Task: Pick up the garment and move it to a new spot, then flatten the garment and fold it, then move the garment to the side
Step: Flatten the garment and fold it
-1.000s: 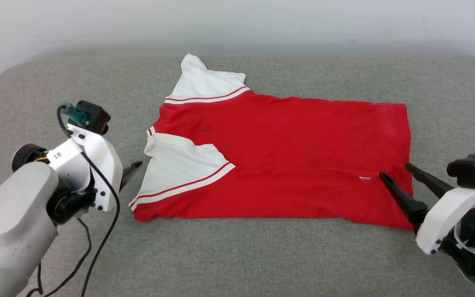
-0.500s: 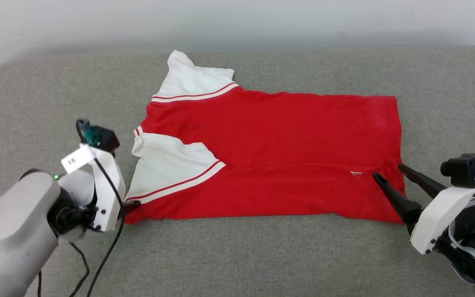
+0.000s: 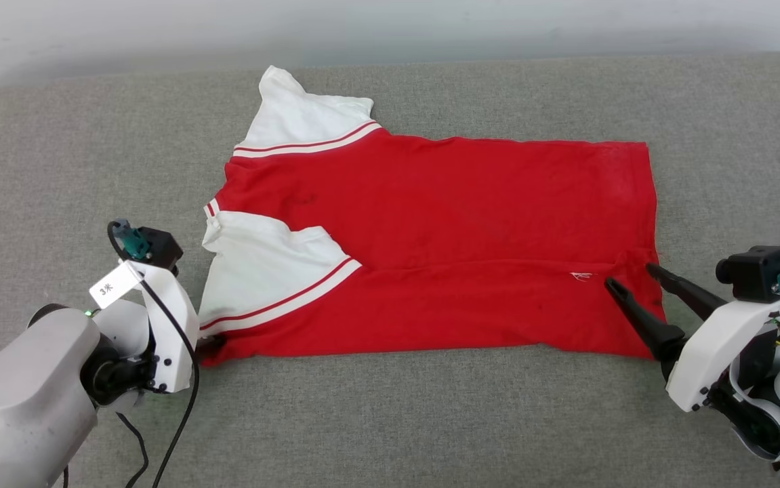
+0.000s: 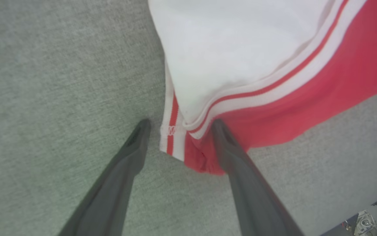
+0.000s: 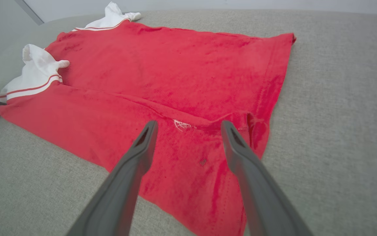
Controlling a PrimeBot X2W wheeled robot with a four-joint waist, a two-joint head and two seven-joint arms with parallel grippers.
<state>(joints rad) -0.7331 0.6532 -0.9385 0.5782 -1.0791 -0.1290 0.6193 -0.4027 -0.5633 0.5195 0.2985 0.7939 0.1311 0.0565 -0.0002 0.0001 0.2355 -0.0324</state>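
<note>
Left end effector (image 4: 180, 123) straddles folded corner, nubby red garment (image 3: 464, 203).

The garment (image 3: 464, 224) lies flat on grey fabric (image 3: 390, 420), left hand (image 3: 210, 346) at one corner, right hand (image 3: 630, 276) splayed over another.

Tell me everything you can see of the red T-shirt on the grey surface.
The T-shirt is red, with white sleeve ends trimmed in thin red-and-white stripes and a tiny white mark near the hem. The cloth looks soft. It lies spread on the grey surface, sleeves to the robot's left, hem to its right, the near side seemingly folded over the body. The open left gripper straddles its near sleeve corner; the open right gripper is at the near hem corner.
</note>
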